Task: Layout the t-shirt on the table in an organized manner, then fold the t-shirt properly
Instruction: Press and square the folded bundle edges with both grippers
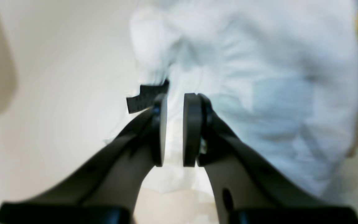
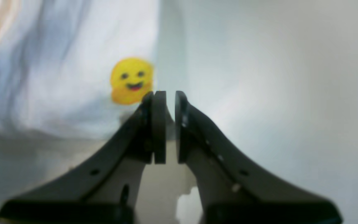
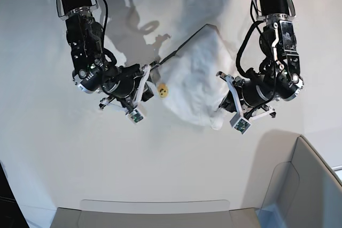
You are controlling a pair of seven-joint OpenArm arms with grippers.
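We see the t-shirt [image 3: 195,76] lying crumpled on the bench [image 3: 53,158] below our two claws. The left claw [image 1: 175,102] is part open above one edge of the cloth: in its wrist view the two round pads [image 1: 192,129] stand close together with white fabric showing through the narrow slot between them, and the rest of the shirt spreads away to the right of and beyond the claw. The black neck tag [image 1: 146,99] sticks out just beside the left pad, touching the crumpled cloth. The right claw [image 2: 165,96] is shut but empty above the opposite edge of the shirt; its pads are nearly together, with no fabric between them. Just to the left of that claw, close to its pad, sits a yellow smiling face [image 2: 130,80] printed on the cloth, and the shirt spreads away to the left in soft folds. To the right of the right claw we see only the plain pale bench. In the base view a grey corner piece [image 3: 304,185] lies well apart from both claws.
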